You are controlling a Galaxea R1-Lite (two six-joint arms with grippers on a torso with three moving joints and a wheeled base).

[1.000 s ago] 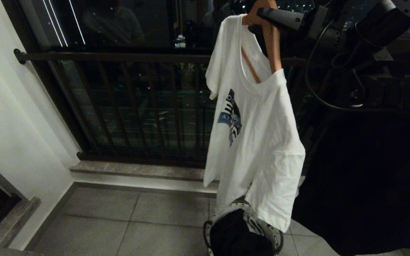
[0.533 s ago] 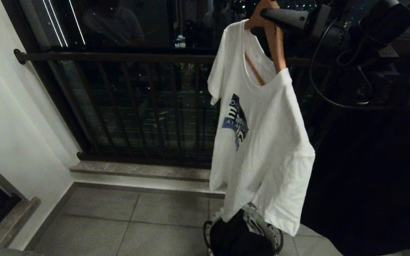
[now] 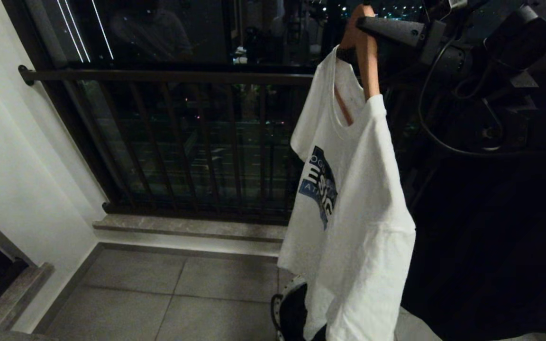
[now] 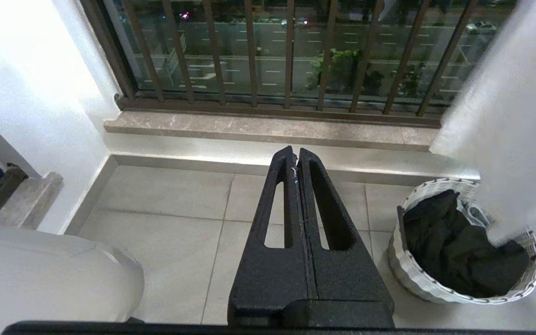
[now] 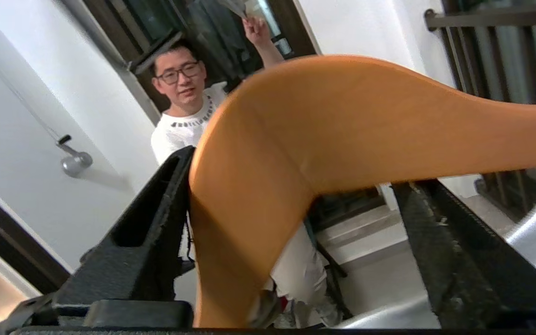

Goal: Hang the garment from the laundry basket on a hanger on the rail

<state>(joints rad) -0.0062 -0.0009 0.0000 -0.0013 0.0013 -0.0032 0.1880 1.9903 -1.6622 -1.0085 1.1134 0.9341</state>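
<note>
The right claw (image 3: pixel 372 26) stood high above the railing (image 3: pixel 159 76), its jaws spread wide around the neck of the wooden hanger (image 3: pixel 365 61); in the right wrist view one finger (image 5: pixel 156 223) lay against the side of the hanger (image 5: pixel 342 135) while the other stood clear of it, so the hold looked loose. The hanger's arms sloped steeply down from the claw, and the white T-shirt (image 3: pixel 353 213) hung from it with its long axis almost vertical, collar up by the claw, hem down at the laundry basket (image 3: pixel 287 308), printed front angled toward the head camera. Compared with a second before, the jaws had opened from a tighter hold, and the shirt had swung rightward along the railing and turned less edge-on, now covering most of the basket. That basket (image 4: pixel 463 251), white woven with dark handles, sat on the tiled floor (image 3: pixel 159 293) below the railing, with a dark garment (image 4: pixel 454 246) inside. The left claw (image 4: pixel 297 163) was pressed shut and empty, pointing down at the floor beside the basket. A person (image 5: pixel 189 116) in a white top appeared in the right wrist view beyond the hanger, one hand raised.
</note>
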